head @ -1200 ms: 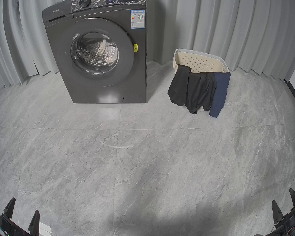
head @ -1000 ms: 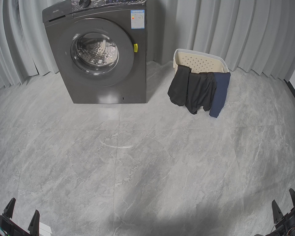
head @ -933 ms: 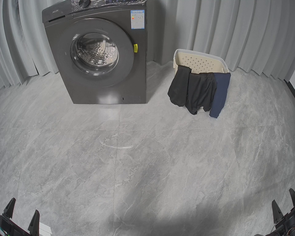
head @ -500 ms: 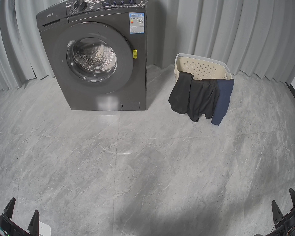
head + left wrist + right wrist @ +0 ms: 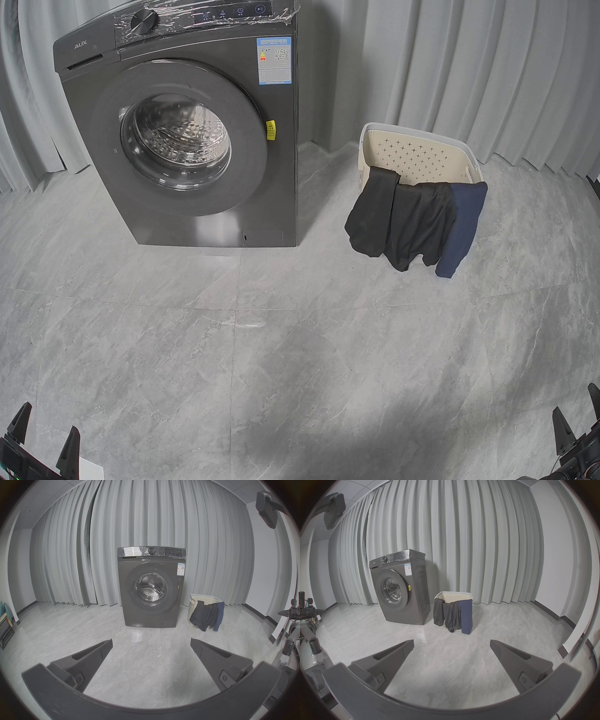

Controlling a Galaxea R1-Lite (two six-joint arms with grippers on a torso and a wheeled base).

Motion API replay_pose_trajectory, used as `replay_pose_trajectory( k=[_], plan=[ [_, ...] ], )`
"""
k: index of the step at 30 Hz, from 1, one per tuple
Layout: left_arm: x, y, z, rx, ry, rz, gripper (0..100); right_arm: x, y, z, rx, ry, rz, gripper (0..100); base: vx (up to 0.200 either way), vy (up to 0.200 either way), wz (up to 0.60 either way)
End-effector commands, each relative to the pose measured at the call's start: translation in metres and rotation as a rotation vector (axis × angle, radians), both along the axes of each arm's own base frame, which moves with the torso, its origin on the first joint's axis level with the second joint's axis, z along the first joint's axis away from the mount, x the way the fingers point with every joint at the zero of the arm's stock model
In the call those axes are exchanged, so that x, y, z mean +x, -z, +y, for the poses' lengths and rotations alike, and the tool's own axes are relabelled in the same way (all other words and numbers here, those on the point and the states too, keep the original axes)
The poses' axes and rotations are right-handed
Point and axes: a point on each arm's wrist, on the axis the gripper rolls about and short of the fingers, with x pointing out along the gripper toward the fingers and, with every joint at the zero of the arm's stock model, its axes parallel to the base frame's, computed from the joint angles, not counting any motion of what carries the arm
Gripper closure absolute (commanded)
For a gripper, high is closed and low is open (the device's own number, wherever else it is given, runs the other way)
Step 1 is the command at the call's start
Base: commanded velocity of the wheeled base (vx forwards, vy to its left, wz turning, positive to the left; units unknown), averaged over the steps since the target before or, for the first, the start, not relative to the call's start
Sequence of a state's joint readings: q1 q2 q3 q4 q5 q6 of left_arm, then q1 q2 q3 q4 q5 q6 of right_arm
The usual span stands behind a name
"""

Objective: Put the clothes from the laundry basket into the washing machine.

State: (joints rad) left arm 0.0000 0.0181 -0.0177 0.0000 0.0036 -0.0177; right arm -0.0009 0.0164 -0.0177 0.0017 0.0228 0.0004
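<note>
Standing against the pale curtains (image 5: 475, 69), the washing machine (image 5: 187, 144) is facing into the room, its round door (image 5: 178, 139) sitting shut over the drum. The laundry basket (image 5: 417, 157) is resting on the tiled floor (image 5: 312, 375) near the machine, on the robot's right of it and apart from its side panel. Three pieces of clothing are hanging over the basket's near rim and trailing down its front wall. A black garment (image 5: 372, 215) is hanging nearest the machine. A second black garment (image 5: 420, 225) is hanging in the middle, overlapping the first. A navy garment (image 5: 464, 228) is hanging on the side away from the machine, its lower end reaching down to about floor level; whether it is touching the floor, I cannot tell. Above the clothes the basket's perforated back wall is showing. Both arms are sitting low, well apart from basket and machine. The left gripper (image 5: 150, 641) is holding its fingers spread wide, bare floor showing between them, and is pointing toward the machine. The right gripper (image 5: 451, 641) is likewise spread wide over bare floor, pointing toward the basket and clothes.
</note>
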Motion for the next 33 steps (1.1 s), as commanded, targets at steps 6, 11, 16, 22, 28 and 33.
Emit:
replay_pose_trajectory(
  k=[6,11,16,22,28,33],
  plan=[
    [0.0000,0.0053,0.0000,-0.002,-0.001,0.001,0,0.0006,0.0051,0.0000,0.000,0.000,0.009,0,0.200,0.000,0.00],
    [0.0000,0.0051,0.0000,-0.002,-0.001,0.000,0,0.0005,0.0051,0.0000,0.000,0.000,0.007,0,0.200,0.000,0.00],
    [0.0000,0.0051,0.0000,0.001,0.001,0.000,0,0.0006,0.0051,0.0000,0.000,0.000,0.009,0,0.200,0.000,0.00],
    [-0.0001,0.0053,0.0000,0.002,0.002,0.000,0,0.0006,0.0051,0.0000,0.000,0.000,0.009,0,0.000,0.000,-0.60],
    [0.0000,0.0053,-0.0001,0.004,0.004,0.001,0,0.0006,0.0051,0.0001,0.000,0.002,0.009,0,0.000,-0.100,0.00],
    [0.0000,0.0053,-0.0001,0.002,0.004,0.001,0,0.0006,0.0051,0.0001,0.000,0.002,0.009,0,0.000,-0.200,0.00]
  ],
)
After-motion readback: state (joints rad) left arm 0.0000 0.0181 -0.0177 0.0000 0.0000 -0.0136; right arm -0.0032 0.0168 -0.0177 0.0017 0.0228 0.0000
